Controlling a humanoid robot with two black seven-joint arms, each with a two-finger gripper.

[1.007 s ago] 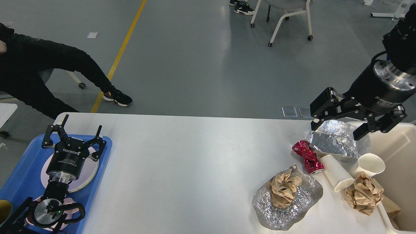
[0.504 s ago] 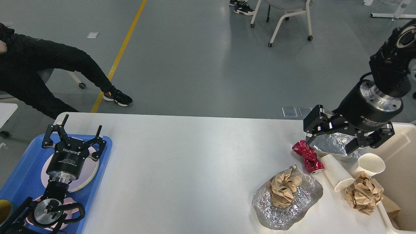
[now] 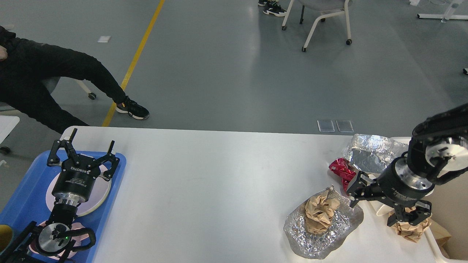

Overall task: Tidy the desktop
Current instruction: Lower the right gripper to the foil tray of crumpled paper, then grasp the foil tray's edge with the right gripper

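The white desktop [image 3: 219, 190] carries litter at its right end. A creased foil sheet [image 3: 321, 239] holds a ball of brown paper [image 3: 318, 213]. Behind it lie a crushed red can [image 3: 339, 168] and a foil tray [image 3: 373, 153]. My right gripper [image 3: 372, 209] hangs open low over the spot between the foil sheet and a second brown paper ball [image 3: 411, 230]. A sliver of a white paper cup [image 3: 382, 210] shows between its fingers; the rest of the cup is hidden. My left gripper [image 3: 85, 148] stands open over the blue tray [image 3: 22, 197], holding nothing.
A beige bin [image 3: 435, 243] stands at the table's right edge, beside my right wrist. The blue tray holds pale plates [image 3: 104, 188] and a yellow cup [image 3: 4, 235]. A seated person's legs and a wheeled chair are on the floor beyond the table.
My right gripper has come down and toward me, from above the foil tray to low over the paper cups, staying open. The left arm has not moved.
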